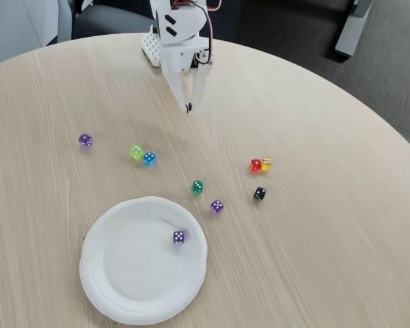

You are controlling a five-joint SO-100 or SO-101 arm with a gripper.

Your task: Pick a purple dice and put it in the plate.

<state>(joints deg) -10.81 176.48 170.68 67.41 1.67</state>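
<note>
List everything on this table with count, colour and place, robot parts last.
plate: one, white, round, near the bottom left of the fixed view.
purple dice: one, light purple, lying in the plate near its right rim.
second light-purple die: one, on the table just right of the plate.
dark purple die: one, far left.
green-yellow die and blue die: one each, side by side, left of centre.
green die: one, centre.
red die and orange die: one each, touching, right.
black die: one, below those.
table: one, light wood.
gripper: white, top centre, shut, empty.

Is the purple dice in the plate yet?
In. The purple dice rests inside the plate, near its right rim; the pincer hangs empty.
</note>
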